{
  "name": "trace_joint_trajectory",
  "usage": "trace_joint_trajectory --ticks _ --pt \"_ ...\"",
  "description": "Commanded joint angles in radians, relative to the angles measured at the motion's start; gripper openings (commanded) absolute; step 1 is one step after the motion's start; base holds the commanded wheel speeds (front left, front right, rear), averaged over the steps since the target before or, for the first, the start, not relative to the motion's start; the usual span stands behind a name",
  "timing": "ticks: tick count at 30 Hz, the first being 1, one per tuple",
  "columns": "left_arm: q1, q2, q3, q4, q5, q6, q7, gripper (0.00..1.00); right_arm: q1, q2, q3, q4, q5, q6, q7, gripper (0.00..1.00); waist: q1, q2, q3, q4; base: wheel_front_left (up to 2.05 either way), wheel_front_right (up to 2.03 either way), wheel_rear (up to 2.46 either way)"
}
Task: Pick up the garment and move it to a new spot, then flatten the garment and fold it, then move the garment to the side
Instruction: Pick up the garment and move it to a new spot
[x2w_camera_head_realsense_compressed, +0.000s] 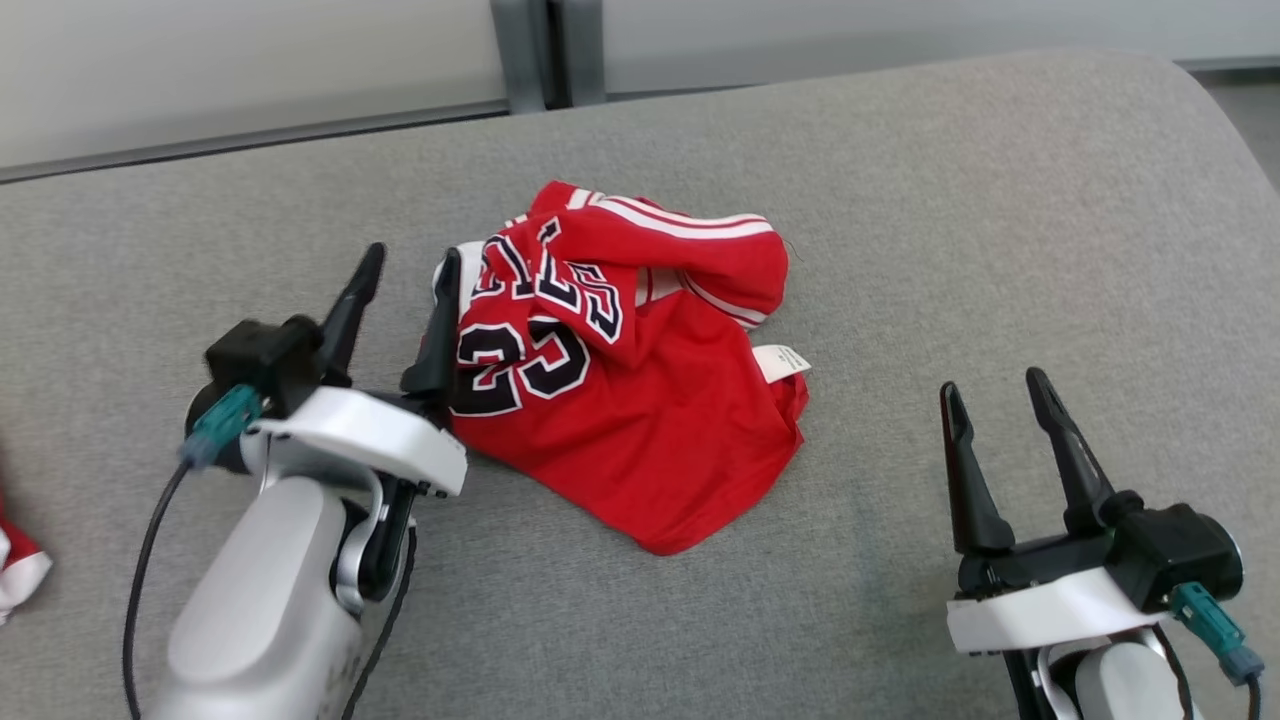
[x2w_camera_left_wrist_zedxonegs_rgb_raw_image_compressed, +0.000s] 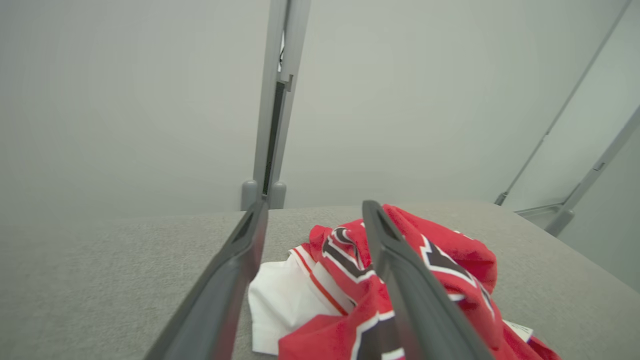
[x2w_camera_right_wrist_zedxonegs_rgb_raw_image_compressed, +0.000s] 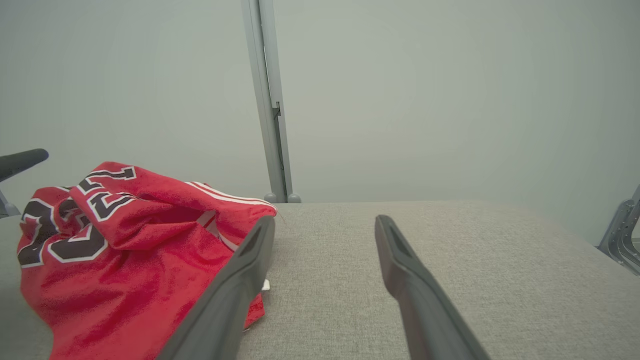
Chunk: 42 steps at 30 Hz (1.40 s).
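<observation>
A crumpled red garment (x2w_camera_head_realsense_compressed: 640, 400) with black-and-white lettering and white stripes lies in a heap in the middle of the grey padded table (x2w_camera_head_realsense_compressed: 900, 220). My left gripper (x2w_camera_head_realsense_compressed: 412, 255) stands open at the heap's left edge. Its right finger rests against the cloth, its left finger is over bare table, and nothing is gripped. In the left wrist view the garment (x2w_camera_left_wrist_zedxonegs_rgb_raw_image_compressed: 465, 255) shows behind the right finger, with a white inner panel between the fingers of the left gripper (x2w_camera_left_wrist_zedxonegs_rgb_raw_image_compressed: 315, 205). My right gripper (x2w_camera_head_realsense_compressed: 992, 383) is open over bare table to the garment's right; the garment (x2w_camera_right_wrist_zedxonegs_rgb_raw_image_compressed: 125, 260) lies left of the right gripper (x2w_camera_right_wrist_zedxonegs_rgb_raw_image_compressed: 325, 220).
A piece of red-and-white cloth (x2w_camera_head_realsense_compressed: 15, 570) peeks in at the table's left edge. Behind the table stands a pale wall with a grey post (x2w_camera_head_realsense_compressed: 530, 50). The table's far right corner (x2w_camera_head_realsense_compressed: 1200, 100) is rounded. One left-gripper fingertip (x2w_camera_right_wrist_zedxonegs_rgb_raw_image_compressed: 20, 162) shows in the right wrist view.
</observation>
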Motion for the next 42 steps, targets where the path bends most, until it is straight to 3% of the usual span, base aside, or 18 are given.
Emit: trace_joint_trajectory --ticks 1,9,17,29,42 --pt "0.075 -0.009 0.071 -0.077 0.055 0.017 -0.002 1.0 0.018 -0.002 -0.002 0.008 -0.008 -0.002 -0.001 1.0 0.0 0.0 -0.035 0.031 0.0 0.0 0.0" --pt "0.355 -0.087 0.346 -0.339 0.27 0.013 -0.002 1.0 0.084 -0.002 -0.003 0.041 -0.018 -0.002 -0.001 1.0 0.0 0.0 -0.163 0.097 0.0 0.0 0.0" --pt "0.565 -0.131 0.492 -0.447 0.37 0.007 -0.002 1.0 0.163 -0.002 -0.03 0.061 -0.021 -0.002 -0.001 1.0 0.0 0.0 -0.258 0.153 0.0 0.0 0.0" --pt "0.724 -0.132 0.465 -0.486 0.462 0.081 -0.002 1.0 0.196 -0.002 -0.037 0.103 -0.003 -0.002 -0.001 1.0 0.0 0.0 -0.29 0.172 0.0 0.0 0.0" --pt "0.715 -0.132 0.44 -0.489 0.492 0.104 -0.002 1.0 0.186 -0.002 -0.036 0.106 0.0 -0.002 -0.001 1.0 0.0 0.0 -0.282 0.163 0.0 0.0 0.0"
